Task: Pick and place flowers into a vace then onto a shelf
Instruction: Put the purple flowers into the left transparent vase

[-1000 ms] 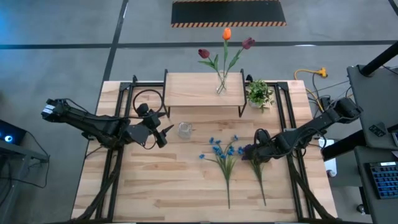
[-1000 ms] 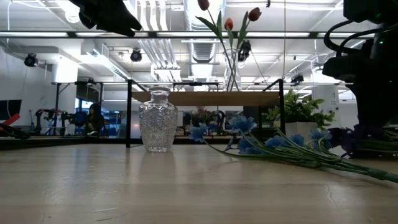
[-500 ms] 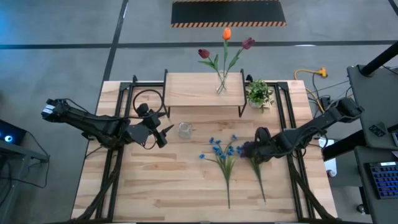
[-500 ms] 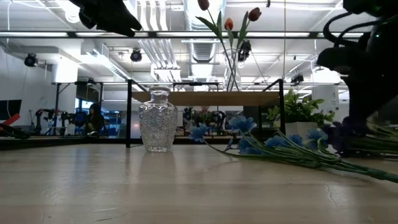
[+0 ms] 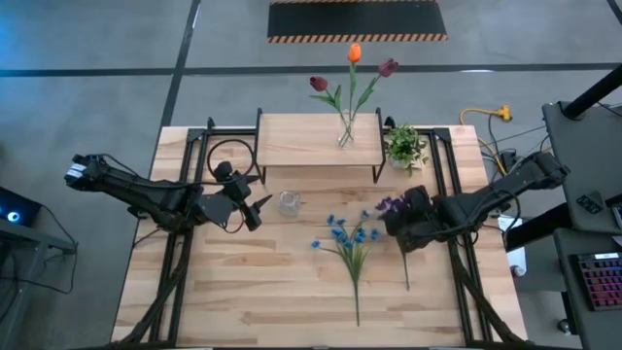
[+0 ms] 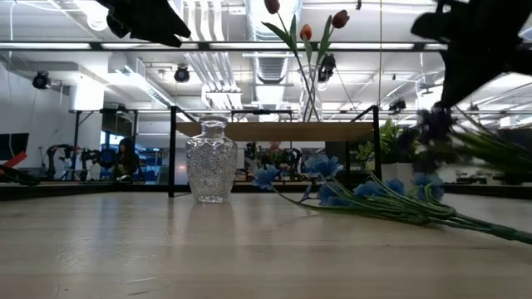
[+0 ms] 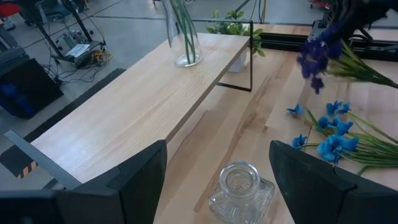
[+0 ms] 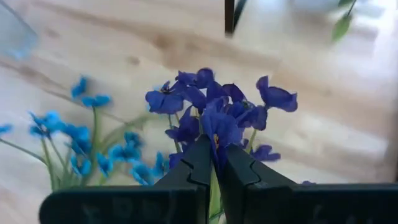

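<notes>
Right gripper (image 8: pixel 213 163) has just clamped on the purple bunch (image 5: pixel 391 205) and lifted it off the tabletop (image 5: pixel 272 292); blooms jut ahead of its fingertips. Blue bunch (image 5: pixel 348 234) lies below, beside it. Next, probably, the empty vase (image 5: pixel 289 202). Left gripper (image 5: pixel 258 207) waits wide beside that vase.

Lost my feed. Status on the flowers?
Right tool shut on purple bunch, lifted. Left tool open, above empty vase. Blue bunch on table.

Purple bunch (image 5: pixel 391 205) lifted off the table at right, stem trailing nearward; blue bunch (image 5: pixel 348 233) lies flat mid-table; three tulips (image 5: pixel 353 53) stand in a vase on the far shelf (image 5: pixel 301 141).
</notes>
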Controlling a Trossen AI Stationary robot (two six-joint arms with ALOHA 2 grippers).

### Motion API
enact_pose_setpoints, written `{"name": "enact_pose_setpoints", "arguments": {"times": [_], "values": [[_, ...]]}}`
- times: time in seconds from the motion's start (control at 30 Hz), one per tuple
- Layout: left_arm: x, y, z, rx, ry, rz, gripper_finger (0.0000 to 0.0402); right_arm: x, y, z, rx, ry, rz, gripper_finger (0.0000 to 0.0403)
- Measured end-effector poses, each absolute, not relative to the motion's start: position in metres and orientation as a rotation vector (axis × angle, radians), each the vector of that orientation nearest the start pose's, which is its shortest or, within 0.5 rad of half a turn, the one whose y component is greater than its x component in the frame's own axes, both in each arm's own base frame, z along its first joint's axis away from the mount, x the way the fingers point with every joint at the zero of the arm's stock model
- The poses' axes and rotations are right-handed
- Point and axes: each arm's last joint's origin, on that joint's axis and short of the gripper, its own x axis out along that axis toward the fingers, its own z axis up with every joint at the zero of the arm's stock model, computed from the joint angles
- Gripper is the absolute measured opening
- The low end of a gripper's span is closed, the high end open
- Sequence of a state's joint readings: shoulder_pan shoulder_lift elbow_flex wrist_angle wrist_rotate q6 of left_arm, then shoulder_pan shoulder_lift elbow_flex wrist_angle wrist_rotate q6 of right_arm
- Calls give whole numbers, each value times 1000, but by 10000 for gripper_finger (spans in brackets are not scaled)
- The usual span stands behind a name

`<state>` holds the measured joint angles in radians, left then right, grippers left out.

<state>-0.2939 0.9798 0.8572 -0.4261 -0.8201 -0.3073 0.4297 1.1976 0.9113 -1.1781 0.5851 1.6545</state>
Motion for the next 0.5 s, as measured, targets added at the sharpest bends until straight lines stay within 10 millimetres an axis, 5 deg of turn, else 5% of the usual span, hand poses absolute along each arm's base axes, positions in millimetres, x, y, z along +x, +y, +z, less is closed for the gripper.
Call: {"name": "enact_pose_setpoints", "arguments": {"times": [0.5], "values": [[196,-37,307,-2,385,577,267,185,58,343,435,436,-950,9]]}}
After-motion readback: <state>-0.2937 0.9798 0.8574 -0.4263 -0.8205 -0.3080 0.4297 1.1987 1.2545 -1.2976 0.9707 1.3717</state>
